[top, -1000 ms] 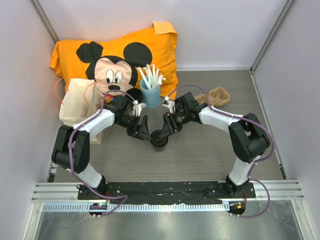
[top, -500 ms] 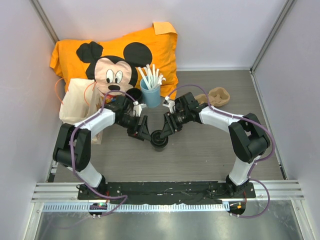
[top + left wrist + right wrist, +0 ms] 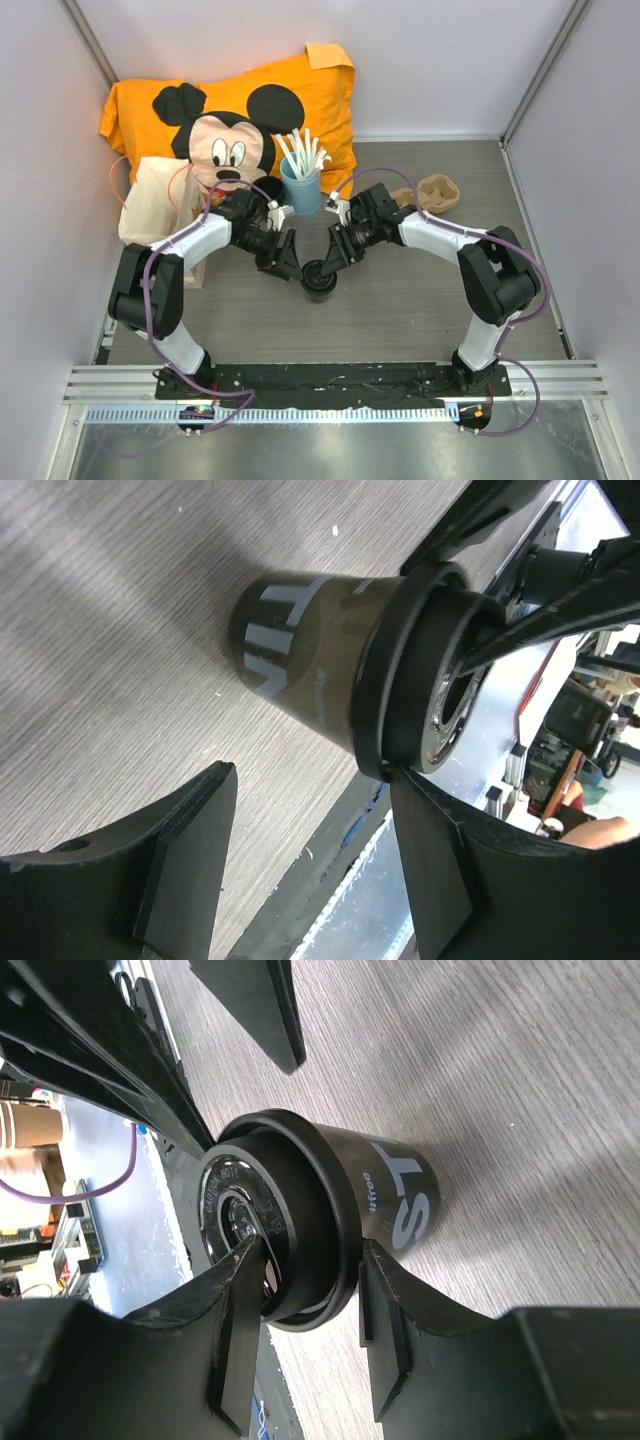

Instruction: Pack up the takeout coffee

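Observation:
The takeout coffee (image 3: pixel 319 280), a dark cup with white lettering and a black ridged lid, stands upright on the table between both grippers. My right gripper (image 3: pixel 331 262) holds the lid's edge, with one finger on the lid top and the other against the rim. The right wrist view shows the cup (image 3: pixel 395 1195) with that gripper (image 3: pixel 310 1250) shut on its lid. My left gripper (image 3: pixel 288 262) is open beside the cup. In the left wrist view the cup (image 3: pixel 300 650) lies just beyond the left gripper (image 3: pixel 312 780), and one fingertip touches the lid's rim.
A blue cup of white sticks (image 3: pixel 300 190) stands just behind the grippers. An orange Mickey Mouse pillow (image 3: pixel 300 90) lies at the back. A cream cloth bag (image 3: pixel 150 205) sits at the left. A brown pulp cup carrier (image 3: pixel 436 193) lies at the right.
The right gripper's jaws have narrowed onto the lid's edge. The left jaws have closed slightly. Neither arm nor the cup has visibly shifted.

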`<action>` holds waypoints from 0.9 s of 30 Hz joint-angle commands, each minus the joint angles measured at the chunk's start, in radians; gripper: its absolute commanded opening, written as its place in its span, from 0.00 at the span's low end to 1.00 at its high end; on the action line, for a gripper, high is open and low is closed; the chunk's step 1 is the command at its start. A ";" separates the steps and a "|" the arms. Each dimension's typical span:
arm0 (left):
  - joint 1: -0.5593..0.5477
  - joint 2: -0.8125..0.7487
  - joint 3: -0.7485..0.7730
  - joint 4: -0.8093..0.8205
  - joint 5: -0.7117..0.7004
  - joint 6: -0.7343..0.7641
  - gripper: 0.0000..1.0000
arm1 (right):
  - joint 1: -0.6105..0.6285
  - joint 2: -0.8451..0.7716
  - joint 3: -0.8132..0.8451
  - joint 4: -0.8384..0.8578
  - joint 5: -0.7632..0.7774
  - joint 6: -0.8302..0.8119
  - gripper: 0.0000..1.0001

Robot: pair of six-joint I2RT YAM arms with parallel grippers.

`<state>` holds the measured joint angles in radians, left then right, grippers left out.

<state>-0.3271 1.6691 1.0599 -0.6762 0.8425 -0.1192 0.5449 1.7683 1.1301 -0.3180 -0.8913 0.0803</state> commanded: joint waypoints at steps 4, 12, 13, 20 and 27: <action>0.063 -0.075 0.055 0.070 0.092 0.006 0.67 | 0.012 0.020 0.031 -0.033 0.000 -0.045 0.37; 0.069 -0.037 0.029 0.105 0.110 0.006 0.64 | 0.018 0.005 0.037 -0.050 0.006 -0.062 0.36; 0.069 -0.035 0.026 0.104 0.113 0.007 0.64 | 0.021 0.003 0.040 -0.053 0.014 -0.066 0.36; 0.068 -0.034 0.005 0.089 0.101 0.038 0.59 | 0.033 -0.006 0.056 -0.067 0.040 -0.074 0.36; 0.068 -0.023 -0.012 0.040 0.104 0.096 0.54 | 0.035 0.017 0.095 -0.107 0.057 -0.097 0.36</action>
<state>-0.2596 1.6413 1.0580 -0.6102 0.9203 -0.0742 0.5743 1.7763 1.1751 -0.3950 -0.8757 0.0269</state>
